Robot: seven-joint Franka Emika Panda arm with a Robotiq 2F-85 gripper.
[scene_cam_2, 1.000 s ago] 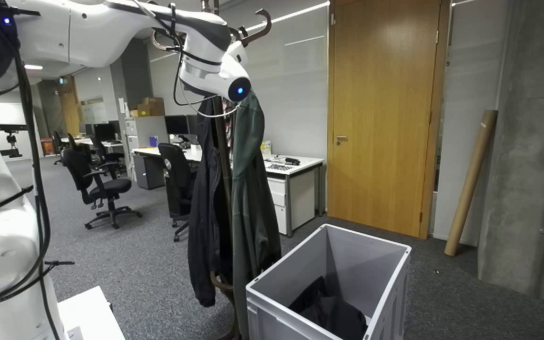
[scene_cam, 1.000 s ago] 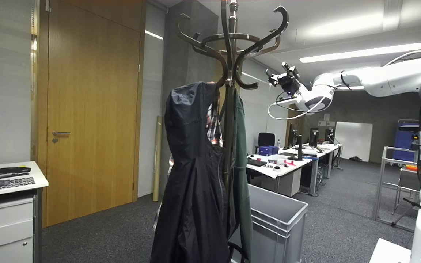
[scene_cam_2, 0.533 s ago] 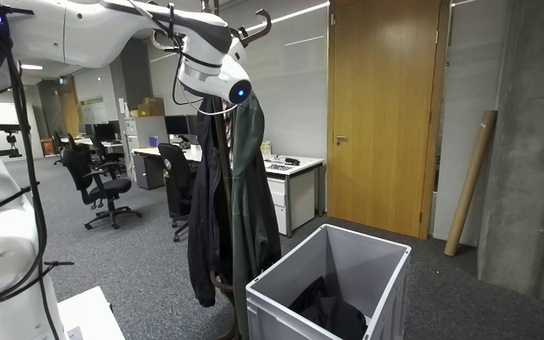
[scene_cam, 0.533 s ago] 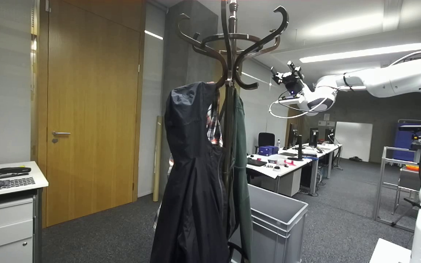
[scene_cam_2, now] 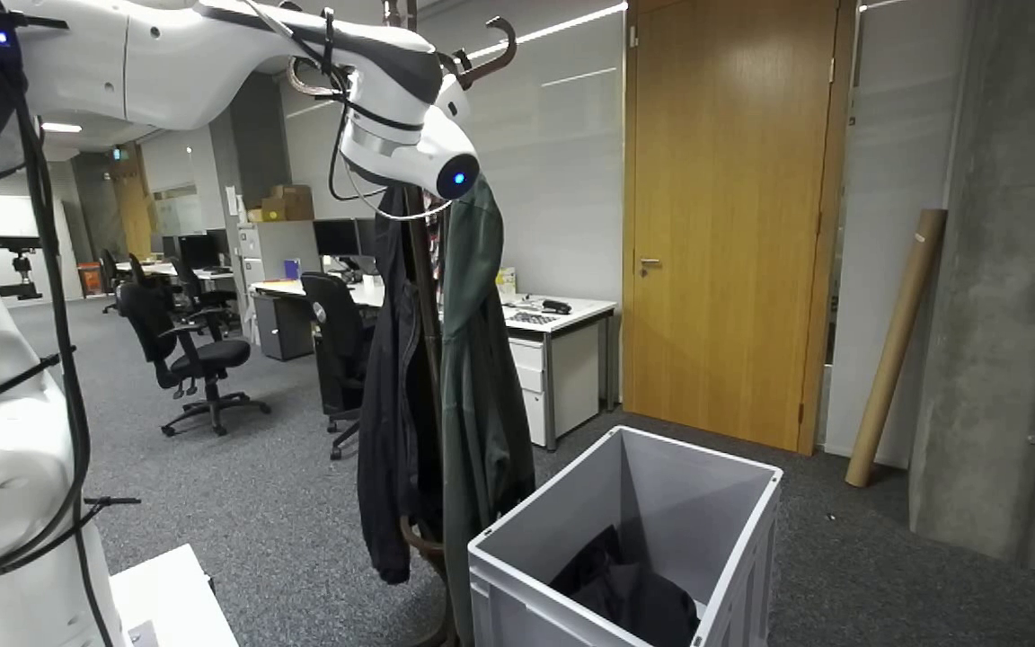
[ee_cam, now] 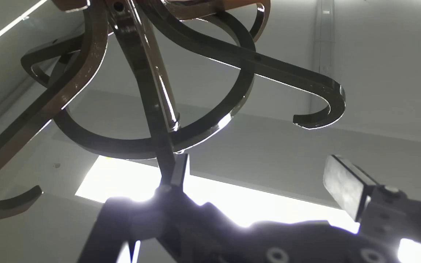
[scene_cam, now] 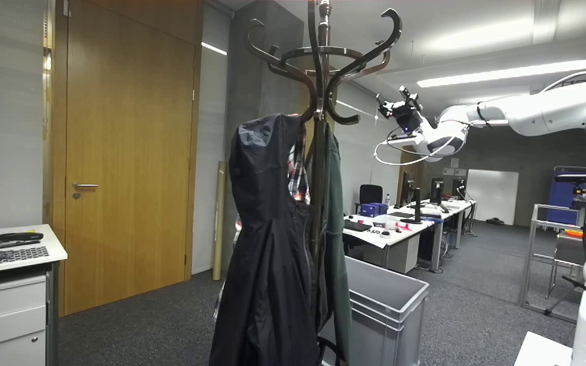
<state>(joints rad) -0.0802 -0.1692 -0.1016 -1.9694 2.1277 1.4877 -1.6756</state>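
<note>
Wrist view: claw [ee_cam: 262,179] is being held wide apart, nothing gripped. Pretty near but not being touched, the upright bentwood coat stand [ee_cam: 148,93] is being pointed toward, being framed beyond it, mostly upper left.

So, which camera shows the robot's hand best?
The wrist view: the hand looms large there, its two fingers clearly spread with nothing held between them. In an exterior view it looks small, apart from the coat rack; in an exterior view the arm's end hides most of it.
</note>
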